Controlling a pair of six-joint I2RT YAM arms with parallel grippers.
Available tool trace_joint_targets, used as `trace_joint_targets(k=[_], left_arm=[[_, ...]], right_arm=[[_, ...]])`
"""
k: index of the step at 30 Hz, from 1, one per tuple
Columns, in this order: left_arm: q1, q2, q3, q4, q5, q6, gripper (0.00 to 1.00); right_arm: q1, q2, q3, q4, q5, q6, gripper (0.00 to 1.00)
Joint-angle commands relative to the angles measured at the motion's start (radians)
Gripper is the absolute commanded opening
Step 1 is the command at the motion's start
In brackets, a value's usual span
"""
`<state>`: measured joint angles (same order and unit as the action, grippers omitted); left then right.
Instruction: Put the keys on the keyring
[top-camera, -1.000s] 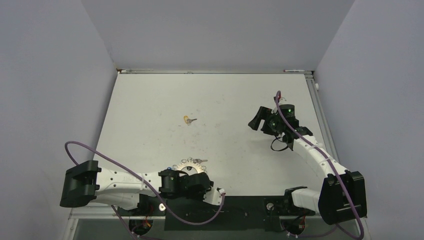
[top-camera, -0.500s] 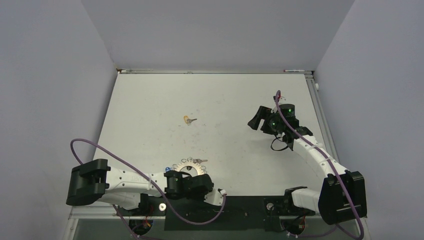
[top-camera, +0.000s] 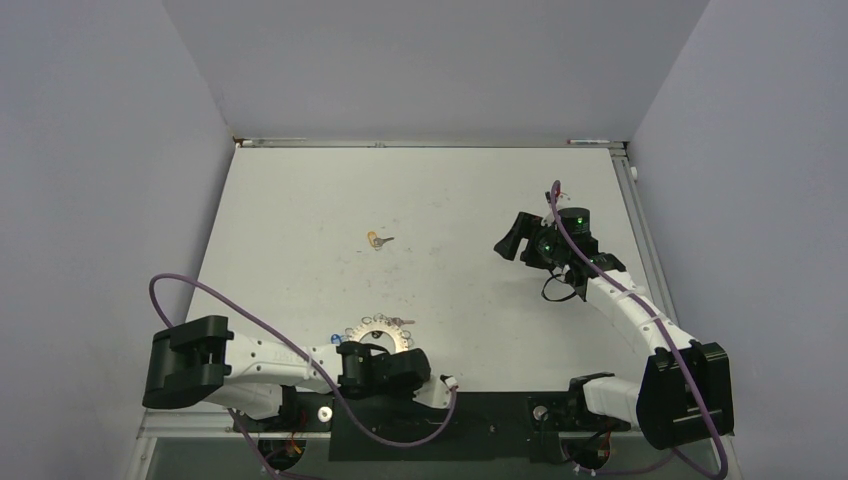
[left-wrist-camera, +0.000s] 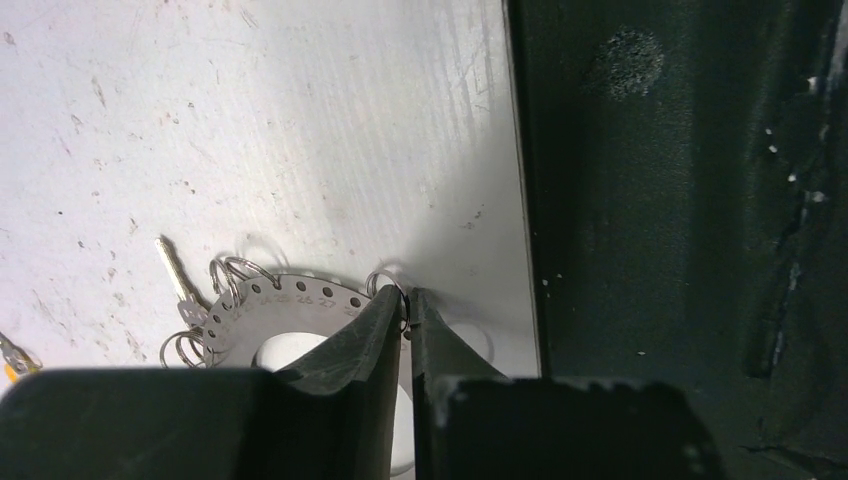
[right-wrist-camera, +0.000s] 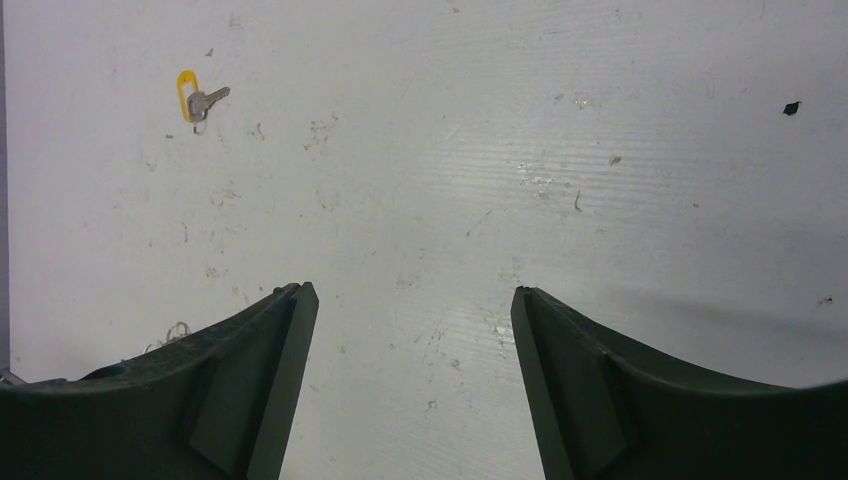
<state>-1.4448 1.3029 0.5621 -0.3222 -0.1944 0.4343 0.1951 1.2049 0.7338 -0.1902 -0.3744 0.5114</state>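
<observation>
We see a scuffed white surface (top-camera: 300, 200) from above, closed in by pale grey walls (top-camera: 90, 200). The left arm (top-camera: 260, 358) lies low along the near edge, and the right arm (top-camera: 625, 310) reaches out over the right half of the surface. A dark strip (left-wrist-camera: 680, 200) borders the surface at the near edge.

The right gripper (right-wrist-camera: 412, 290) hangs above bare surface with its jaws spread wide and nothing between them. The left gripper (left-wrist-camera: 407, 298) is down at the near edge with its jaws pressed almost together, pinching a thin wire loop of the keyring (left-wrist-camera: 270, 300).

The keyring is a flat silvery band with numbered holes and several small wire loops, lying on the surface close to the dark strip. A slim silver key (left-wrist-camera: 172, 270) rests at its right edge. A yellow-headed key (right-wrist-camera: 198, 99) lies alone near the middle of the surface, well apart from both grippers.
</observation>
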Motion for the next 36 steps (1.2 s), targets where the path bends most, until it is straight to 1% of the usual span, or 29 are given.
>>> trace_joint_targets(k=[1,2,5,8,14,18,23,24,31,36], left_arm=[[0.002,0.045,0.019,-0.03,-0.018,-0.01,0.02],[0.005,0.052,0.024,-0.036,-0.021,-0.015,0.0],[0.011,0.06,0.038,-0.048,-0.013,-0.03,0.0],[0.021,0.038,0.059,-0.062,0.028,-0.042,0.0],[0.04,-0.098,0.06,-0.045,0.079,-0.047,0.0],[0.076,-0.179,0.059,-0.031,0.15,-0.073,0.0],[0.11,-0.263,0.055,-0.01,0.194,-0.092,0.0],[0.119,-0.28,0.054,-0.003,0.221,-0.097,0.0],[0.191,-0.447,0.037,0.08,0.299,-0.145,0.0],[0.248,-0.543,0.022,0.134,0.34,-0.187,0.0]], right_arm=[[-0.008,-0.005,0.001,0.048,-0.017,-0.008,0.73],[-0.008,-0.006,0.001,0.048,-0.017,-0.008,0.73],[-0.009,-0.008,0.0,0.048,-0.018,-0.01,0.73],[-0.008,-0.01,-0.003,0.052,-0.022,-0.014,0.73],[-0.008,-0.035,-0.021,0.087,-0.049,-0.019,0.71],[-0.008,-0.051,-0.033,0.115,-0.066,-0.02,0.71],[-0.006,-0.075,-0.05,0.164,-0.117,-0.014,0.7],[-0.007,-0.082,-0.055,0.178,-0.133,-0.011,0.7],[-0.002,-0.192,-0.142,0.375,-0.216,0.016,0.7],[0.006,-0.288,-0.23,0.568,-0.281,0.053,0.69]])
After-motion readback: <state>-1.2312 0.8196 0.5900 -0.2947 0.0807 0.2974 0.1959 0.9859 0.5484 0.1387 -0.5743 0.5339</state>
